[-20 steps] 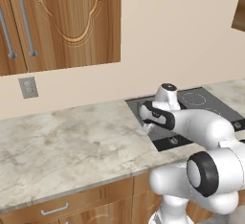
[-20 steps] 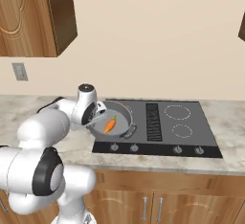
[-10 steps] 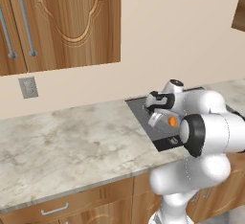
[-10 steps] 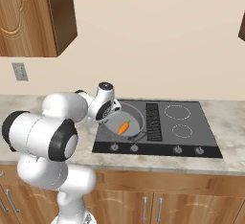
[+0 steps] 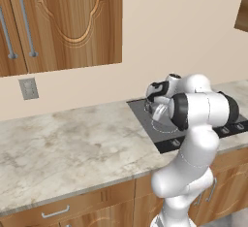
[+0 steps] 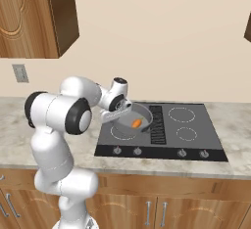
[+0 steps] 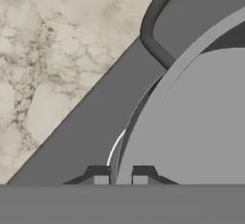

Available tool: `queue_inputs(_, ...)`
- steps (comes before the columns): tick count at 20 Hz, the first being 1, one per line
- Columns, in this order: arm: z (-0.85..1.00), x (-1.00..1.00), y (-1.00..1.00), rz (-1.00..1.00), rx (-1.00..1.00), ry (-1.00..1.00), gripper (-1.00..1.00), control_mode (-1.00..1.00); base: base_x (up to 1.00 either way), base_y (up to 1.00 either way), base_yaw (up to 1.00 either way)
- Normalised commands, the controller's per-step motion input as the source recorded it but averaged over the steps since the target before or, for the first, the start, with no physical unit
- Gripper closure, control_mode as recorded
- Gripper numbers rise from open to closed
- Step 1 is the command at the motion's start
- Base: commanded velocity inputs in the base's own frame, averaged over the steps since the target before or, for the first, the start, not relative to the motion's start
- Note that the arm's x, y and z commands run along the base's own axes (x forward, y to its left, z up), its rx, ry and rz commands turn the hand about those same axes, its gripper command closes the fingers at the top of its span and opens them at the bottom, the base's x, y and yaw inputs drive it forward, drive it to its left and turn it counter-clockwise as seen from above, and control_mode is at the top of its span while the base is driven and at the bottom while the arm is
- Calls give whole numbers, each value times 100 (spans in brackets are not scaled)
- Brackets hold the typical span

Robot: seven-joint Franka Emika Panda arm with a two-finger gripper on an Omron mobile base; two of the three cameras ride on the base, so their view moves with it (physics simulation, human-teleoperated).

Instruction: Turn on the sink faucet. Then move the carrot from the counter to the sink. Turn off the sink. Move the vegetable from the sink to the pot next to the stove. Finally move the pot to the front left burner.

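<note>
We have the pincer clamped on the near rim of the pot, which is held just above the stove over the front left burner. The carrot lies inside. Beyond, the tabletop spreads pale. A thin-rim grip could slip and tip the pot.

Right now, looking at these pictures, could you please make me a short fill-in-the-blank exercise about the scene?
1. The carrot lies inside the ____.
2. The pot hangs just above the dark ____, over a left burner.
3. The gripper is shut on the pot's ____.
4. The stove is set into a marbled stone ____.

Missing words: pot; stove; rim; counter
</note>
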Motion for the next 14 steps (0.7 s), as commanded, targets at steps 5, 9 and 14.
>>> queue_inputs(5,-23,-2,0,6,-3,1,100,-100,0,0,0)
queue_inputs(9,-20,-17,16,4,-3,0,100,-100,0,0,0)
queue_inputs(14,-11,-52,0,0,0,0,100,-100,0,0,0)
